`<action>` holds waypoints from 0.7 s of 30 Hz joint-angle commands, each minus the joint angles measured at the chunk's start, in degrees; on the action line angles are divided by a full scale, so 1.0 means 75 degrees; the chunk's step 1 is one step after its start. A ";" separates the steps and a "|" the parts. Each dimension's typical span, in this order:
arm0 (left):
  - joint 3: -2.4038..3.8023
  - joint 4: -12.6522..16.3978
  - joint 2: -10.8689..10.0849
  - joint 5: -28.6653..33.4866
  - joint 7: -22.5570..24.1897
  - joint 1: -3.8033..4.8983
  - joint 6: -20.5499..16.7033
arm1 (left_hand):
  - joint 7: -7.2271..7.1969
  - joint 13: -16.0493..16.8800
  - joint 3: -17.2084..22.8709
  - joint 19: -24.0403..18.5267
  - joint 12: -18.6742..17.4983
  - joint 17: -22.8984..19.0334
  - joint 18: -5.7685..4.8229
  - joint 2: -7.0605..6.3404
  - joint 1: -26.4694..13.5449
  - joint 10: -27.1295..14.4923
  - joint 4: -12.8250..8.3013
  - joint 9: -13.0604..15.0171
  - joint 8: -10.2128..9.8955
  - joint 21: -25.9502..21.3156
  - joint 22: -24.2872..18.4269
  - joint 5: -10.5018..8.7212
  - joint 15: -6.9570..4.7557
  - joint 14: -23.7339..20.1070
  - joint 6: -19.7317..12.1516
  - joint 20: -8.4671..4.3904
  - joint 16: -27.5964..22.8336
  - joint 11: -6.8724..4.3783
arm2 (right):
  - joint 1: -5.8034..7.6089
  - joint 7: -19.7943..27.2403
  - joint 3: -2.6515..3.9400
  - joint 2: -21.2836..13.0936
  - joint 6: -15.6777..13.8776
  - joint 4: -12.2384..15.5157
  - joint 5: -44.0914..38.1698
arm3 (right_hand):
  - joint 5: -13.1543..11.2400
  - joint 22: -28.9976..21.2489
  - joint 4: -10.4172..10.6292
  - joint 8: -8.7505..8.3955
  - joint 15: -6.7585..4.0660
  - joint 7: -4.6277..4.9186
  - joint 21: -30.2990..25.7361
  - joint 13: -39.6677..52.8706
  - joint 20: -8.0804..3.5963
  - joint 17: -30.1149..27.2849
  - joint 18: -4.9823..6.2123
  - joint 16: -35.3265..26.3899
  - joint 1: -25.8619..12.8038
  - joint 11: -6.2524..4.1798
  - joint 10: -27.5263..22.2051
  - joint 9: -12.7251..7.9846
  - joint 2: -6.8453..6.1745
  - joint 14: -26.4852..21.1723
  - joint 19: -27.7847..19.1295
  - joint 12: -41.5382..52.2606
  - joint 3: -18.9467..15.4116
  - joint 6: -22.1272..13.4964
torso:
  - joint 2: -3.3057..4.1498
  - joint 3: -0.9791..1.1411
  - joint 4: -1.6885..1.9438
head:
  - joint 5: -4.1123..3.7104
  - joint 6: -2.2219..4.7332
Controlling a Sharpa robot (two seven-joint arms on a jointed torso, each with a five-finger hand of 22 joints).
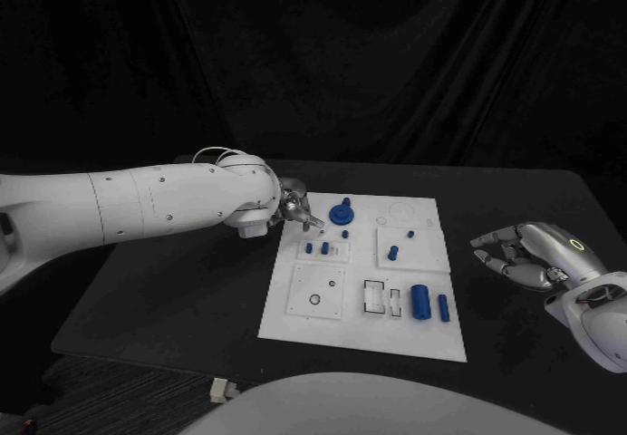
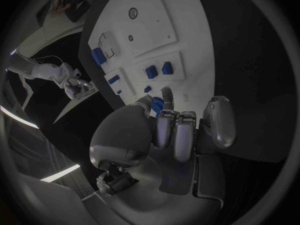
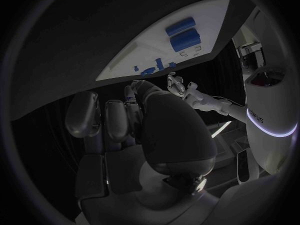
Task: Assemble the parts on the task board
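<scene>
Blue cylinder [image 1: 419, 303] lengthwise along board [image 1: 333, 322]

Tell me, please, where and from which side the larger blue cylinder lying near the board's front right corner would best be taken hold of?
Probably around its middle, from straight above. The larger blue cylinder lies flat on the task board, its long axis running front to back, so fingers closing across its round sides should pinch it evenly. The slimmer blue cylinder lies close on its right, leaving little room there.

Robotics lab or test studio: matte black bench [image 1: 183, 299] fronting black pleated curtain backdrop [image 1: 392, 82]; flat white rectangular task board [image 1: 294, 317] with small blue plastic parts [image 1: 419, 302] laid out as test fixture.
</scene>
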 commanded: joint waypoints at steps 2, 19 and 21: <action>0.0008 -0.0102 0.0096 0.0028 0.2695 0.0028 -0.1190 | 0.0113 -0.2185 0.0435 -0.0446 -0.4797 -0.1002 0.0196 -0.0159 0.1094 -0.2977 -0.0346 -0.0332 -0.0128 -0.0573 0.1067 -0.0176 0.0154 -0.1667 -0.0269 0.0143 -0.3142 0.0178 | -0.0017 -0.0006 0.0006 -0.0083 -0.0202 0.0108 -0.0016 | 0.0035 0.1112 0.0000 -0.0003 -0.0029 0.0018 -0.0029 -0.1646 -0.0001 -0.0016 0.0018 -0.0038 0.0020 -0.0005 -0.0037 -0.0007 -0.0001 0.0239 -0.0033 -0.0044 0.0044 -0.0033 | 0.0004 -0.0001 0.0001 | -0.0030 -0.0002; 0.0007 -0.0894 0.0646 -0.5557 0.5865 -0.0128 -0.3166 | -0.0667 -0.7195 0.1568 0.0517 -0.8731 -0.0169 -0.0021 -0.1389 0.2265 -0.4239 -0.0300 -0.4511 -0.1917 0.0586 0.1389 -0.0499 -0.0210 0.0082 -0.0877 -0.0140 -0.0902 -0.0189 | 0.0330 0.0181 0.0010 -0.0452 -0.0624 0.0807 -0.0016 | 0.0073 0.1115 -0.0020 0.0009 -0.0036 0.0008 -0.0019 -0.1621 -0.0002 -0.0026 0.0016 -0.0042 0.0008 -0.0016 -0.0020 -0.0002 -0.0034 0.0240 -0.0028 -0.0018 0.0046 -0.0008 | 0.0071 -0.0034 -0.0027 | -0.0216 -0.0002; 0.0007 -0.0968 0.0702 -0.5820 0.5933 -0.0163 -0.3273 | -0.0740 -0.7261 0.1564 0.0522 -0.8720 -0.0138 -0.0021 -0.1400 0.2260 -0.4249 -0.0328 -0.4627 -0.1914 0.0589 0.1390 -0.0496 -0.0218 0.0093 -0.0887 -0.0149 -0.0851 -0.0184 | 0.0340 0.0183 0.0010 -0.0441 -0.0601 0.0811 -0.0016 | 0.0076 0.1116 -0.0019 0.0009 -0.0036 0.0008 -0.0014 -0.1627 -0.0003 -0.0027 0.0016 -0.0043 0.0006 -0.0016 -0.0021 -0.0002 -0.0035 0.0240 -0.0027 -0.0025 0.0046 -0.0008 | 0.0090 -0.0043 -0.0033 | -0.0225 -0.0002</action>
